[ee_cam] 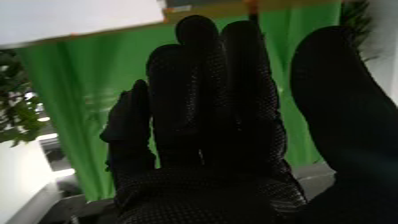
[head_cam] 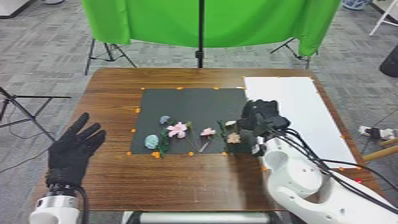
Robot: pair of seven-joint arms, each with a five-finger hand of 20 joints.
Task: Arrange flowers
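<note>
1. The left hand (head_cam: 73, 152), fingers straight and spread, is left of the dark mat (head_cam: 200, 95).
2. Blue flowers (head_cam: 151, 141) lie on it.
3. Then pink flowers (head_cam: 178, 129) (the larger leftmost).
4. A peach flower (head_cam: 234, 138) lies near the open right hand (head_cam: 265, 120).

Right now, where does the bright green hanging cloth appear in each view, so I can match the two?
Head view: top middle, the green cloth hangs beyond the far edge of the brown wooden table.
Right wrist view: the cloth is behind the right hand in its black fabric glove.
Shared landmark: the white flat sheet on the table.
</note>
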